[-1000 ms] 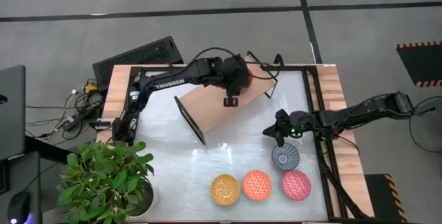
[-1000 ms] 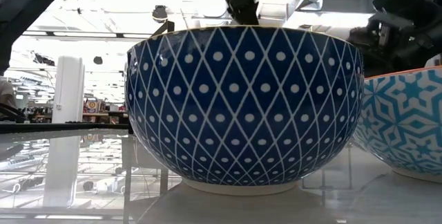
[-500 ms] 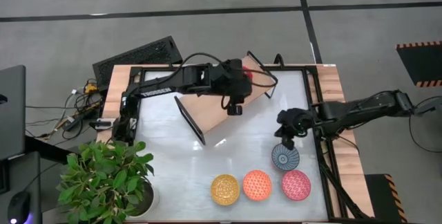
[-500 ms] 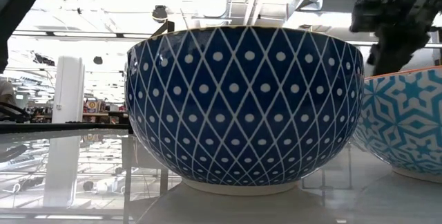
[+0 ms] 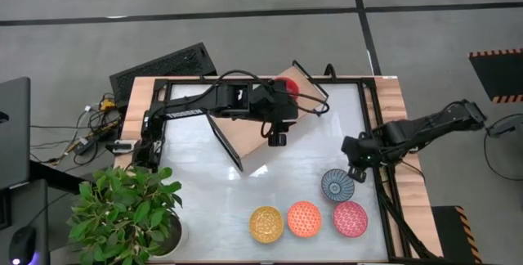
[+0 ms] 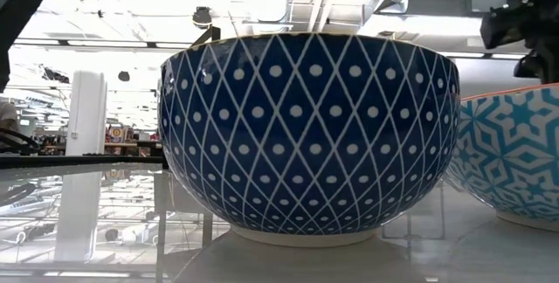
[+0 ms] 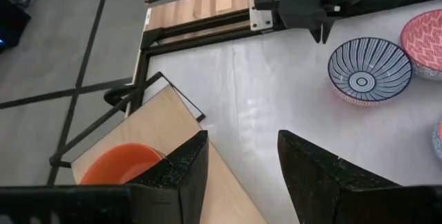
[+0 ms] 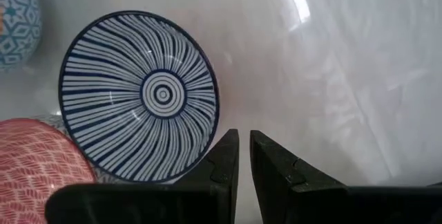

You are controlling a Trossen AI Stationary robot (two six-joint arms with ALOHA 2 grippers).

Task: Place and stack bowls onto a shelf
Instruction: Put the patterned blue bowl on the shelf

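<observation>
The light-wood shelf (image 5: 255,126) lies slantwise on the far half of the table, with black frame ends. A red-orange bowl (image 5: 286,87) sits on its far end and also shows in the left wrist view (image 7: 116,167). My left gripper (image 5: 278,139) hovers open over the board (image 7: 173,124), on the near side of that bowl. The blue-white striped bowl (image 5: 337,186) rests on the tabletop, with yellow (image 5: 265,223), orange (image 5: 304,218) and pink (image 5: 350,218) bowls in a row nearer. My right gripper (image 8: 243,148) is shut, above the striped bowl's (image 8: 141,96) far-right rim.
In the low view a blue dotted bowl wall (image 6: 310,134) fills the picture, with a turquoise-patterned bowl (image 6: 515,152) to its right. A potted plant (image 5: 122,212) stands at the table's near left corner. A bare white tabletop (image 5: 196,191) lies between the shelf and the bowls.
My left gripper has drawn back from the red-orange bowl toward the table's near edge, along the board; the bowl stays on the shelf. My right gripper has moved toward the table's right edge, staying by the striped bowl.
</observation>
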